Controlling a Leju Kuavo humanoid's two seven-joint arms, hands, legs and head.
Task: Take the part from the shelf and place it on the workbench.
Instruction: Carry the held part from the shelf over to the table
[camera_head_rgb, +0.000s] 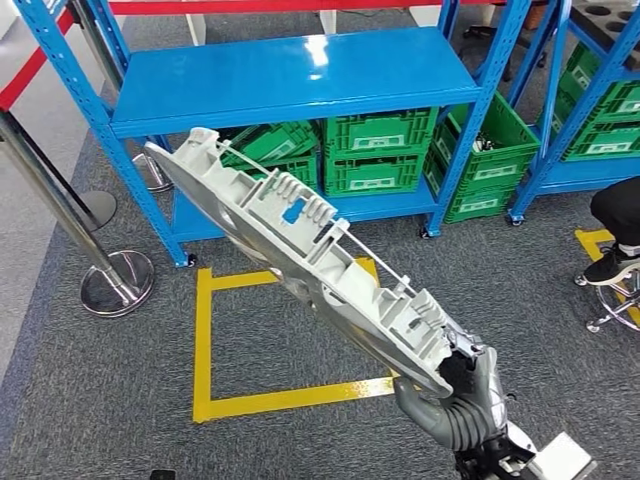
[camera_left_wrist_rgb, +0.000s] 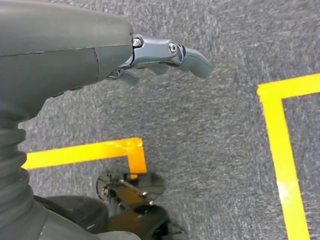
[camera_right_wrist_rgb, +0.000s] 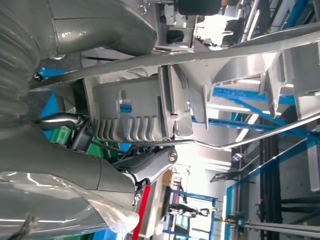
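A long light-grey moulded part (camera_head_rgb: 302, 255) with ribs and a small cut-out hole slants across the head view, its far end raised toward the blue shelf (camera_head_rgb: 287, 75). My right hand (camera_head_rgb: 460, 400) grips its near end at the lower right. Close up in the right wrist view, the part (camera_right_wrist_rgb: 151, 107) lies across the palm with the thumb and fingers (camera_right_wrist_rgb: 151, 165) of my right hand (camera_right_wrist_rgb: 75, 150) closed around it. My left hand (camera_left_wrist_rgb: 166, 55) hangs above the grey carpet, fingers stretched out and holding nothing.
Green crates (camera_head_rgb: 377, 150) sit under the shelf, more on a second rack (camera_head_rgb: 604, 110) to the right. Yellow tape (camera_head_rgb: 204, 340) marks a square on the carpet. A chrome stanchion (camera_head_rgb: 113, 280) stands at the left. A person's shoe and a stool base (camera_head_rgb: 611, 275) are at the right edge.
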